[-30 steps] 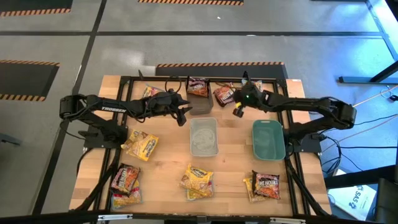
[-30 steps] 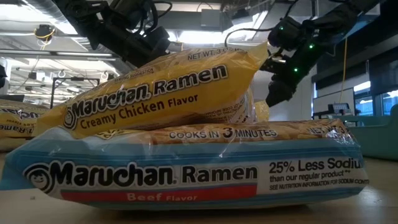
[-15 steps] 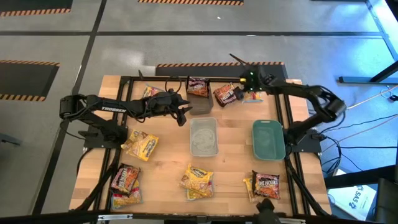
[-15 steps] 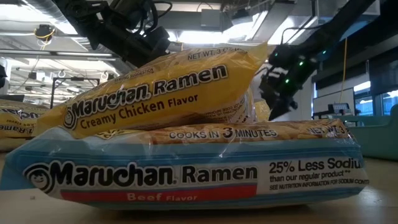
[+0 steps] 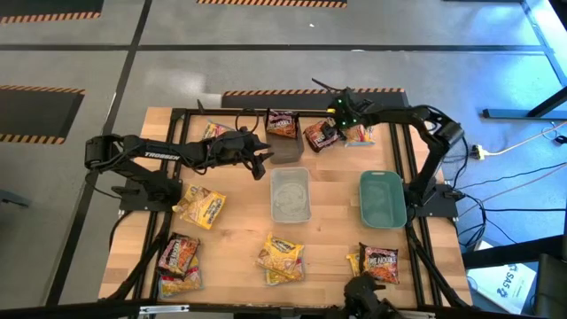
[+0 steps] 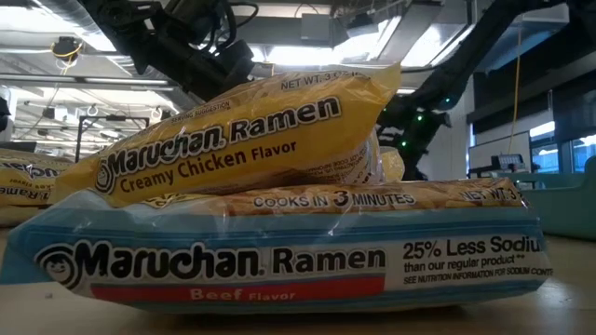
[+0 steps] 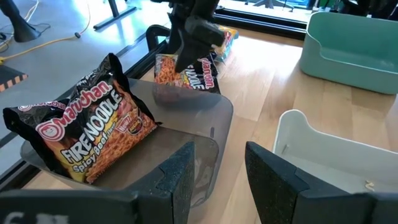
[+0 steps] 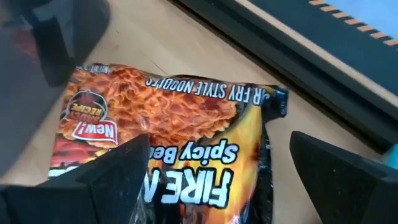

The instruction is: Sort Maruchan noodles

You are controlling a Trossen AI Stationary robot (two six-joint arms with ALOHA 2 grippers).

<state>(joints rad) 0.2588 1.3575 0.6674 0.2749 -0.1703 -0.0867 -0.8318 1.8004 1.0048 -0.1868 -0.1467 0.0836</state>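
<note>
High view shows the right gripper (image 5: 335, 113) spread wide and holding nothing near the table's (image 5: 239, 221) far edge, directly over a dark brown-red flat plastic Fire Noodle packet (image 5: 320, 135) lying just beside the dark grey bin (image 5: 288, 153). That packet's long axis runs diagonally toward the far right corner, and in the right wrist view it lies flat (image 8: 180, 152) between the parted fingers (image 8: 118, 180). The left gripper (image 5: 260, 164), half parted and empty, hovers at the grey bin's other side, so the right arm is nearer.

Dark arms — white lettering, green lights.
</note>
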